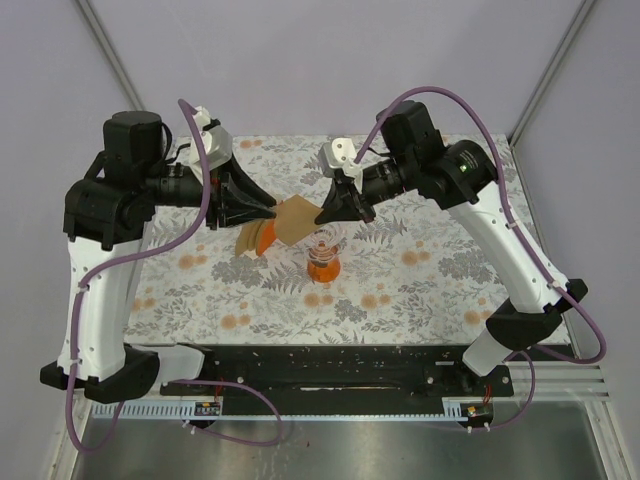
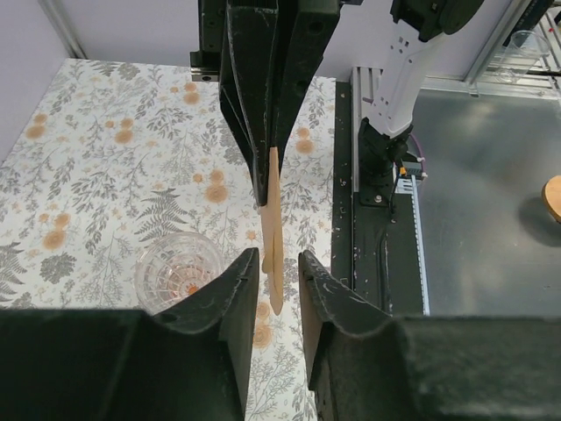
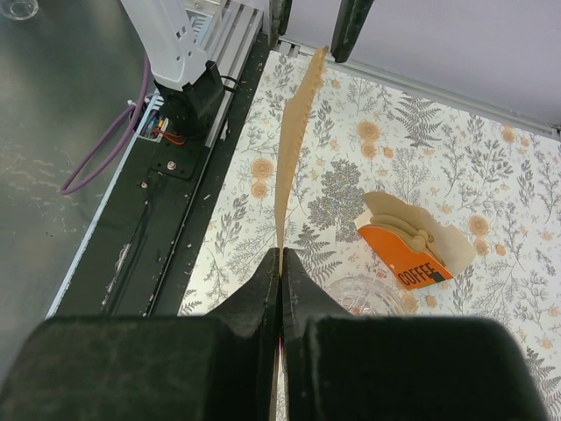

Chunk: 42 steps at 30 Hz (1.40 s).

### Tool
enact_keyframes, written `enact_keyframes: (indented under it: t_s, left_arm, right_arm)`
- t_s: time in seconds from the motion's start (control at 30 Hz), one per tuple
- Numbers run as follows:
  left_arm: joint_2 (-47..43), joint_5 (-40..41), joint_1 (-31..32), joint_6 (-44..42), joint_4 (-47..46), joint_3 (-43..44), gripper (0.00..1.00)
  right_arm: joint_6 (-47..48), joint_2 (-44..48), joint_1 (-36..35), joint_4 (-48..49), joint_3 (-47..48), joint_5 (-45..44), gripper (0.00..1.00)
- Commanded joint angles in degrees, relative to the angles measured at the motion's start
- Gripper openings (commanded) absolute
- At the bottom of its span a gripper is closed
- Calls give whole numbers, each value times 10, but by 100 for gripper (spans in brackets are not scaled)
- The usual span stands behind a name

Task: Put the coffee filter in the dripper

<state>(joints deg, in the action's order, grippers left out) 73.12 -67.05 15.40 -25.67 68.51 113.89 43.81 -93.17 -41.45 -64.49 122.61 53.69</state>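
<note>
Print "COFFEE" on orange filter holder [image 3: 412, 267], 9 o'clock of dripper [image 1: 324, 255] from above; floral tablecloth [image 1: 420, 290]. R gripper [image 3: 280, 272] clamps coffee filter [image 3: 294, 149]; L gripper [image 2: 277, 260] part-open.

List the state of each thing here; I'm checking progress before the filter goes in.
coffee filter: flat, not spread, held on edge in the air, not in the dripper.
dripper: upright on the table, empty.
right gripper: shut on the coffee filter.
left gripper: open, one finger on each side of the coffee filter's far edge.
filter holder: on the table, stocked with filters.
</note>
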Motion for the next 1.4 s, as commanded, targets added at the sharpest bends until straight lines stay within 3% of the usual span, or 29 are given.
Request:
enact_keyframes:
  t_s: [0.0,0.33,0.6,0.7,0.87,0.97,1.17,1.37]
  left_arm:
    - [4,-33,9,32,-25,17,24]
    - [5,-3,17,45,1,12,11]
    - [2,4,24,46,0,5,24]
    - [2,7,27,47,1,2,25]
    - [2,15,27,26,16,2,15]
    - [1,17,28,16,21,2,0]
    - [-3,11,26,11,22,5,0]
    - [-6,77,28,69,-11,10,0]
  right_arm:
    - [15,-1,-2,-13,22,14,0]
    - [19,3,-1,-12,22,7,0]
    - [17,-3,-1,-12,28,9,0]
    - [16,-4,-2,-12,29,9,0]
    - [15,-4,-2,-13,28,10,0]
    - [15,-4,-2,-12,28,8,0]
    - [16,1,-1,-13,25,6,0]
    - [17,3,-2,-13,22,7,0]
